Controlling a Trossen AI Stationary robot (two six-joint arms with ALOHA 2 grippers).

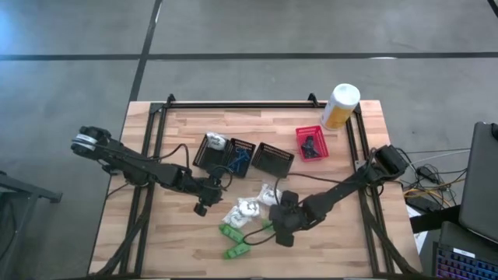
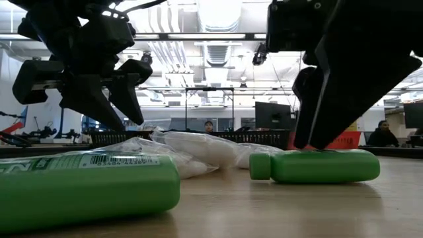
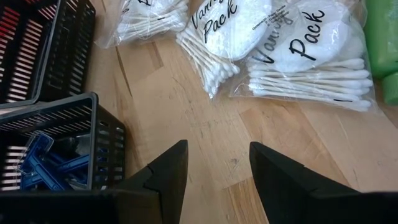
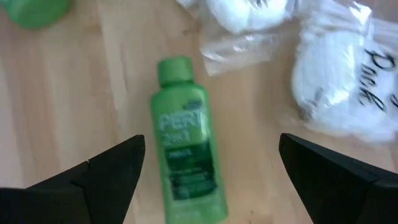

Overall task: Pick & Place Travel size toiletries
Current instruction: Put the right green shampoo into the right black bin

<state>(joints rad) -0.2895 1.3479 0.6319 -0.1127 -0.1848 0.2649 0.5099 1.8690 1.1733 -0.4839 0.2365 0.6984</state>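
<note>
Several toiletries lie on the wooden table: white clear-wrapped vanity packs (image 1: pixel 245 210) (image 3: pixel 298 56) with cotton swabs, and small green bottles (image 1: pixel 233 233). My right gripper (image 1: pixel 282 232) (image 4: pixel 211 142) is open wide above one green bottle (image 4: pixel 183 155), which lies flat on its side; the fingers stand on either side of it without touching. My left gripper (image 1: pixel 201 207) (image 3: pixel 217 146) is open over bare wood, between a black basket holding blue razors (image 3: pixel 46 155) and the vanity packs. In the low view, a second green bottle (image 2: pixel 86 188) lies close to the camera.
Three black mesh baskets (image 1: pixel 240 155) and a red basket (image 1: pixel 311 144) stand in a row toward the far side. A tall white-and-yellow canister (image 1: pixel 340 105) stands at the far right corner. Black frame rails (image 1: pixel 144 179) run along the table's sides. People sit in the room behind.
</note>
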